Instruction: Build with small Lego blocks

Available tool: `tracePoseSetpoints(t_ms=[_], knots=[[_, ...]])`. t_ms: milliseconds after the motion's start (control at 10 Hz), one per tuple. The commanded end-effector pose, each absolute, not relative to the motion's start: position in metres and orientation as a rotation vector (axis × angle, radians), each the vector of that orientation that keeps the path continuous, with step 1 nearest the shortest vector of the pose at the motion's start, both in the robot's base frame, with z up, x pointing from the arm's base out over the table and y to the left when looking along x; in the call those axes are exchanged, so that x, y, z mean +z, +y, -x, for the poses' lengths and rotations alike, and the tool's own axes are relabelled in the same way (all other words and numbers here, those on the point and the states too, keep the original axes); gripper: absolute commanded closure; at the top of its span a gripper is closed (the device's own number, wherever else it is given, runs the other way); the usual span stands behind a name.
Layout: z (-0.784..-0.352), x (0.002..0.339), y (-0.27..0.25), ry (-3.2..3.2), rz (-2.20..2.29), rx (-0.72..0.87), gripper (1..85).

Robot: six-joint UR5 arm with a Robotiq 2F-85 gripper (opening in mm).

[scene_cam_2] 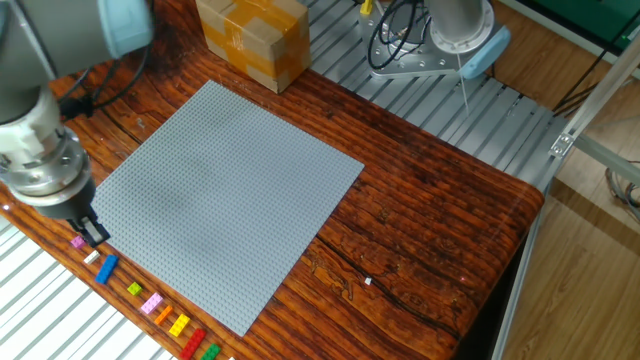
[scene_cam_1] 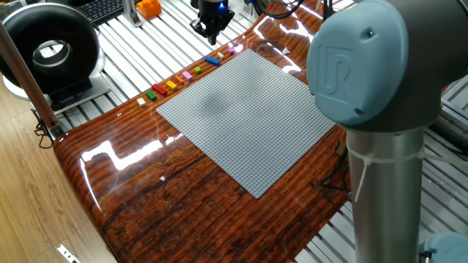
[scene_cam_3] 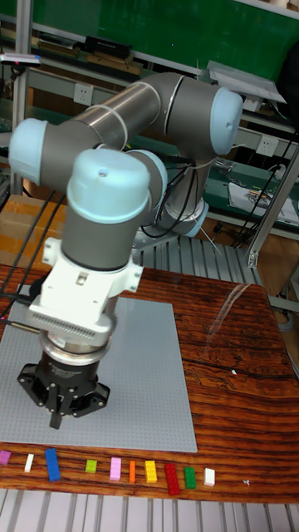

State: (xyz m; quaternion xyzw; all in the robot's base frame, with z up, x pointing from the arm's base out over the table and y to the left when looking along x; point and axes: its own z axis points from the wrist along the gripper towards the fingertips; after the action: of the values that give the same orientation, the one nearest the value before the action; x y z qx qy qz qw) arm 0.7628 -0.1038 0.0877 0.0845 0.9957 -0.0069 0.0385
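The arm (scene_cam_3: 158,108) was built of thick grey tubes with pale blue caps on its joints (one cap carried a raised logo). Above the claw (scene_cam_3: 56,416) sat a white boxy block with a finely ribbed lower edge, then a silver metal collar and a black flange ring. Black cables looped behind the arm.
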Motion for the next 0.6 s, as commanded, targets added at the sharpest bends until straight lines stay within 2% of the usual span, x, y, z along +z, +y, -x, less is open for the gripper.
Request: tracePoseSetpoints(t_ms=[0,300,500], knots=[[-0.768,0.080,-0.122,3.071,-0.289,0.012,84.7],[-0.770,0.072,-0.140,3.074,-0.265,0.002,84.7],[-0.766,0.071,-0.157,3.083,-0.291,-0.071,84.7]])
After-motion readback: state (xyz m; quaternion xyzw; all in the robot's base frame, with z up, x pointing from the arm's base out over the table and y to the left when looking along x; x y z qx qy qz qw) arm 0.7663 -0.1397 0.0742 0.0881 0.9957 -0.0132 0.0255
